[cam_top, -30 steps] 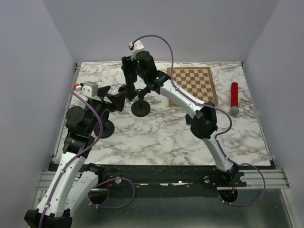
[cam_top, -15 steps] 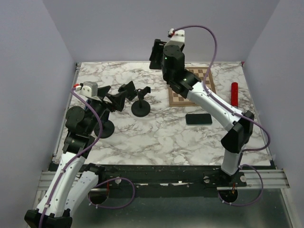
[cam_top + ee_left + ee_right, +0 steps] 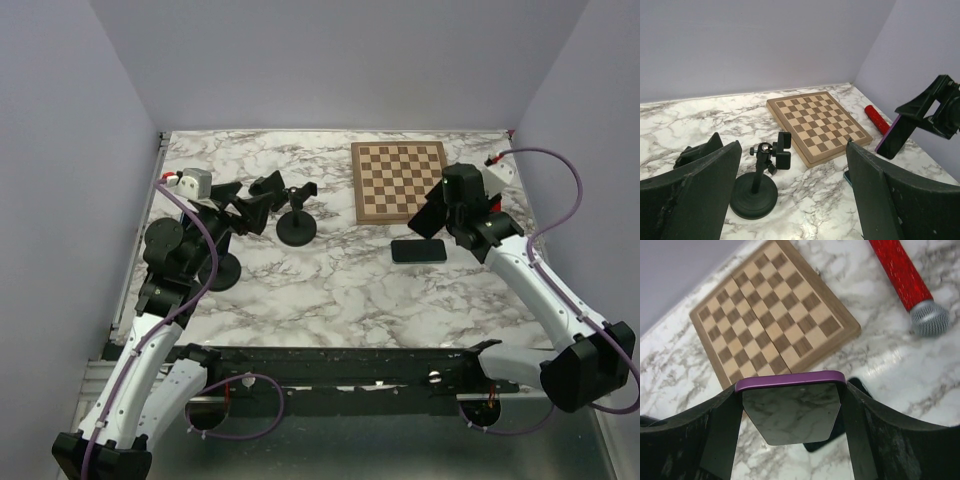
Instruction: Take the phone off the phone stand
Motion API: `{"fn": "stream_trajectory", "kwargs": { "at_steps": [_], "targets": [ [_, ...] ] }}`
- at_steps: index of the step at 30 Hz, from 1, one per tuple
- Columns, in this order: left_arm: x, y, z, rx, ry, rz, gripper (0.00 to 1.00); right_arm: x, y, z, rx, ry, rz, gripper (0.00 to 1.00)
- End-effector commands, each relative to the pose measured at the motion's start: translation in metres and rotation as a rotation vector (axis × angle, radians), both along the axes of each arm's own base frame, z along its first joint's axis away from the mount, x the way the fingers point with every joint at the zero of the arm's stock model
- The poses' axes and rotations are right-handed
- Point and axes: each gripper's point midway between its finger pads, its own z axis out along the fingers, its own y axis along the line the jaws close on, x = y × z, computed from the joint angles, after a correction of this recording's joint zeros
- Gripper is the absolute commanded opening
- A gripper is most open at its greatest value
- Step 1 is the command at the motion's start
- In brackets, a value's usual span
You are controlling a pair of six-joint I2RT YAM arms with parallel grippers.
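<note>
The right gripper [image 3: 432, 212] clamps the phone [image 3: 790, 412] by its long edges, with the purple rim up and the screen tilted. The phone is clear of the phone stand [image 3: 296, 228] and hangs at the stand's 3 o'clock in the top view. The left gripper [image 3: 258, 198] stands wide and empty beside the stand.

Step in hand, as judged: set the phone down.
- A dark flat slab [image 3: 418, 250] lies just under the phone, so shift toward bare table [image 3: 330, 290] at 6 o'clock.
- Avoid the chessboard [image 3: 400, 180] at 11 o'clock and the red microphone [image 3: 900, 270].
- Lower until one edge rests, lay the phone flat, then release.
</note>
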Motion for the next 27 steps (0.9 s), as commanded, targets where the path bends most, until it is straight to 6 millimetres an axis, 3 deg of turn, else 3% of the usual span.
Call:
{"fn": "stream_trajectory", "kwargs": {
  "at_steps": [1,14,27],
  "targets": [
    [-0.005,-0.012,0.004,-0.018,-0.008,-0.064,0.93,-0.035,0.000,-0.046,0.168,0.137,-0.091,0.01],
    [-0.005,-0.014,0.002,-0.012,-0.004,-0.066,0.93,-0.097,0.004,-0.135,0.517,0.349,-0.317,0.01],
    [-0.007,-0.015,0.004,-0.010,-0.008,-0.071,0.93,-0.127,-0.022,-0.177,0.600,0.380,-0.508,0.01]
  ]
}}
